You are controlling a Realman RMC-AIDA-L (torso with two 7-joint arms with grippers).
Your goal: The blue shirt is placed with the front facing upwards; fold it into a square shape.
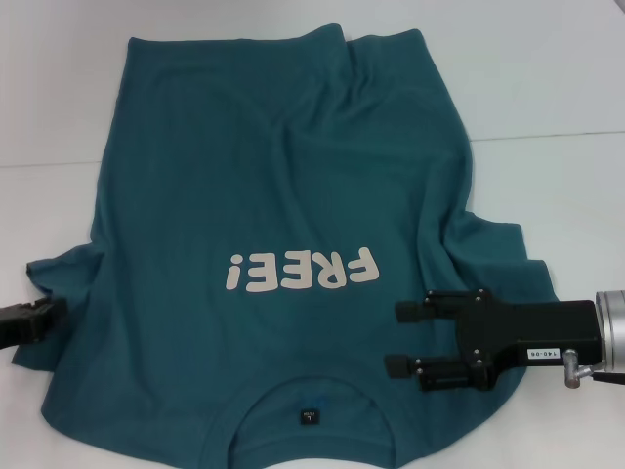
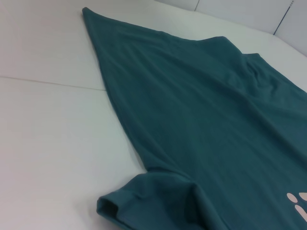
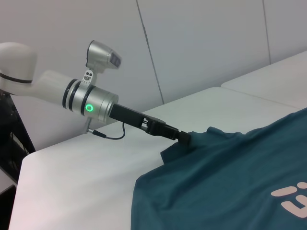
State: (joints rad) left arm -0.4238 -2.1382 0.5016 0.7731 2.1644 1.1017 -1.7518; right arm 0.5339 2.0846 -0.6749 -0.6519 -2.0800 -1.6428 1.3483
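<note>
Head view: your right gripper [image 1: 402,338] hovers with jaws apart, lower right, over the blue shirt [image 1: 283,195] spread mid-frame. Right wrist view: your left gripper [image 3: 184,138], mid-frame, is clamped on a sleeve; pulling unevenly could bunch the fabric.

Shirt [image 1: 283,195]: spread on the table [image 1: 547,88], collar at the near edge, hem at the far side.
Lettering [image 1: 301,271]: across the chest, between the two grippers.
Left gripper [image 1: 44,318]: at the shirt's left sleeve, apparently touching its edge.
Right gripper [image 1: 405,337]: over the shirt's right shoulder, fingers apart, pointing left.
Label [image 1: 309,415]: inside the collar, nearest the robot.
</note>
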